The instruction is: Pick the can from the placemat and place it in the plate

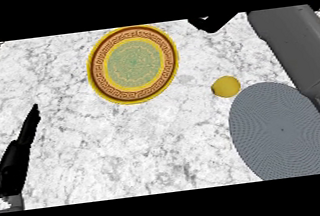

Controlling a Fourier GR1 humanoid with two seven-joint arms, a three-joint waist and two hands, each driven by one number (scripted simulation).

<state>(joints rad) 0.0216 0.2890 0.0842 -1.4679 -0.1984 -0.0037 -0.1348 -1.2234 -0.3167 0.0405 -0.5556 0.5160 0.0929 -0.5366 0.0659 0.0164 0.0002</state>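
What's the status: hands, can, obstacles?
Left robot hand open, resting at left. Right robot hand near plate's far right, state unclear. Can not visible; none on placemat. Yellow ball beside placemat.

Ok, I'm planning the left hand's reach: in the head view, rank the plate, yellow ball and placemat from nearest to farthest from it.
From the left hand, at lower left:
1. Plate, far middle of the counter: nearest.
2. Yellow ball and placemat, both at the right: the ball is nearer, the placemat farthest.
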